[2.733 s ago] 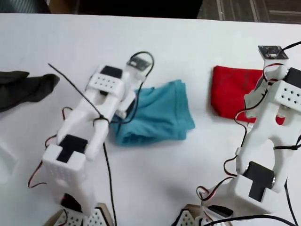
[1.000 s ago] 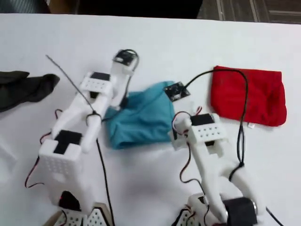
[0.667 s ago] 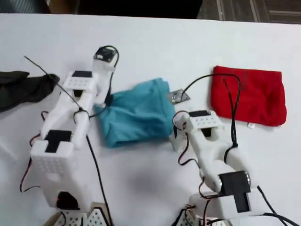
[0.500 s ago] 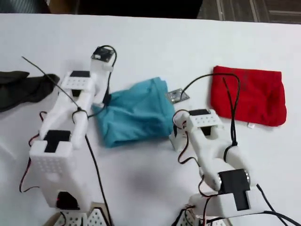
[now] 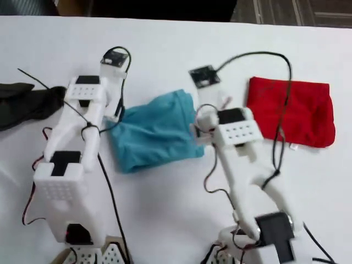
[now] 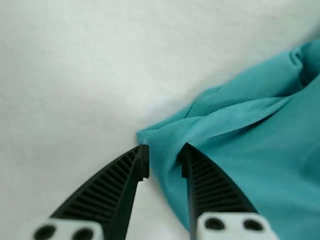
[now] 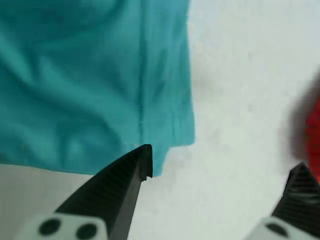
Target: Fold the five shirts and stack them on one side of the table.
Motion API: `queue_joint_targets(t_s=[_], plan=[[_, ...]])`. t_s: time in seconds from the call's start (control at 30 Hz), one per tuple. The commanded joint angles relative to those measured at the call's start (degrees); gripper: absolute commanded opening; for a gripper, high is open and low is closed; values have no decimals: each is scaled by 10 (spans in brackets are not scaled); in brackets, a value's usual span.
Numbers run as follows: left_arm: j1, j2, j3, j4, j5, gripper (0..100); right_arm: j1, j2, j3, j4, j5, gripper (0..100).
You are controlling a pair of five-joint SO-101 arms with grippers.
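At mid-table, teal shirt (image 5: 157, 135): rumpled and loosely bunched on the white table (image 5: 176, 49), right between the two arms.
Red shirt (image 5: 291, 113): folded flat off to the right in the high view, lying apart from the teal one.
Dark shirt (image 5: 25, 102): crumpled at the far left edge.
Left arm (image 5: 77, 137): stretched out, its tip down at the teal shirt's left edge.
Right arm (image 5: 236, 148): its head sits at the teal shirt's right edge, in the gap before the red one.
Left gripper (image 6: 164, 161), left wrist view: there it is, pinched in on a raised fold at the shirt's corner, with cloth caught between the tips and bare table beside it.
Right gripper (image 7: 222, 170), right wrist view: spread wide with nothing in it. One fingertip (image 7: 142, 157) is over the teal hem, the other is near a sliver of red, and there is table between them.
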Motion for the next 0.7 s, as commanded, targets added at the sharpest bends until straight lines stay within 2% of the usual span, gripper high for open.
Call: queue_joint_targets(t_s=[0.0, 0.17, 0.3, 0.43, 0.67], plan=[[-8, -6, -22, 5, -1, 132, -42, 65, -56, -10, -10, 408], [-12, -6, -21, 5, -1, 132, -44, 182, -131, -15, -45, 408], [-12, -6, -22, 6, -1, 132, -38, 219, -164, 30, -45, 408], [-12, -6, -22, 6, -1, 132, -24, 226, -157, 65, -43, 408], [-28, -6, -23, 6, -1, 132, 20, 225, -98, 58, -40, 408]])
